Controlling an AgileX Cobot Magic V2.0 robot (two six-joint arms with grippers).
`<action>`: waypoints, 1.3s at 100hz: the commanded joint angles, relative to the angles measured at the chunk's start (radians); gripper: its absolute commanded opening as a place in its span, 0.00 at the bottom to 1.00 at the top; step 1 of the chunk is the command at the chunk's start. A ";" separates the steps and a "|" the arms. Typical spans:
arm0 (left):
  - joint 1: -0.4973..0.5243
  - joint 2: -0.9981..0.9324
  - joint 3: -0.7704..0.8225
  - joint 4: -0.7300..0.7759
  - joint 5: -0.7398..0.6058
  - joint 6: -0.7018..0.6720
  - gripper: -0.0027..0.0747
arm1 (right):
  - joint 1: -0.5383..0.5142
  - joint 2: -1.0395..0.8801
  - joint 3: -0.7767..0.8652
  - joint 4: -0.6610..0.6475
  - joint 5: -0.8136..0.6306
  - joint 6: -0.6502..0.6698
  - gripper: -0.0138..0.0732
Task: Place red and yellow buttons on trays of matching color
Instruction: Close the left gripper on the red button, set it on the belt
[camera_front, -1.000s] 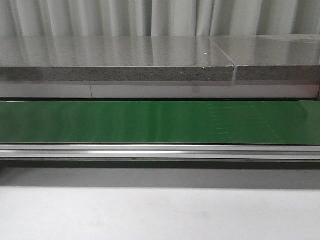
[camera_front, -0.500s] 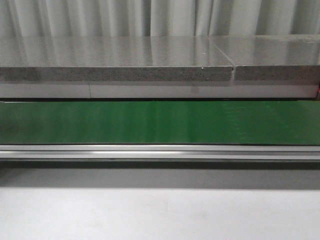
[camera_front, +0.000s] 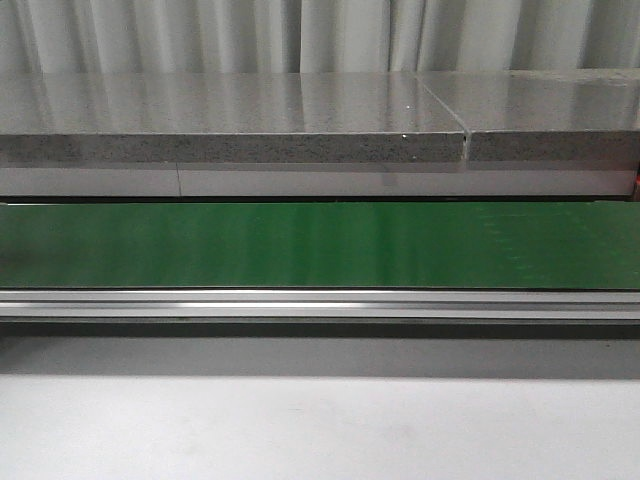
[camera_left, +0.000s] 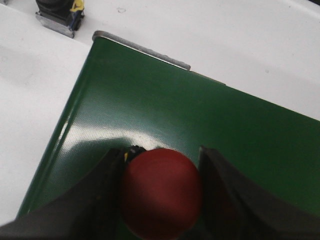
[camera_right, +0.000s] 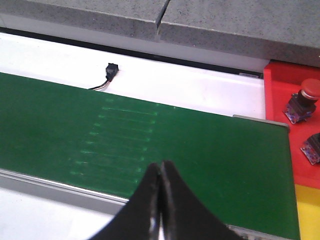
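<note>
The left gripper (camera_left: 161, 172) was closed on a red button (camera_left: 161, 196), holding it just above the green belt (camera_left: 240, 130) near the belt's end. The right gripper (camera_right: 161, 172) was closed and empty over the same belt. At the belt's other end, the red tray (camera_right: 285, 100) held another red button (camera_right: 306, 92).

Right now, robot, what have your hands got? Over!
Left gripper shut on red button, over green belt. Right gripper shut, holding nothing. Red tray already holds buttons. Nothing in the way.
</note>
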 joint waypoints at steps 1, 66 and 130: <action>-0.005 -0.023 -0.026 -0.008 -0.045 0.026 0.35 | 0.000 -0.004 -0.026 0.015 -0.054 -0.011 0.08; -0.001 -0.080 -0.207 0.015 0.011 0.066 0.89 | 0.000 -0.004 -0.026 0.015 -0.054 -0.011 0.08; 0.336 0.125 -0.219 0.042 -0.005 0.066 0.89 | 0.000 -0.004 -0.026 0.015 -0.054 -0.011 0.08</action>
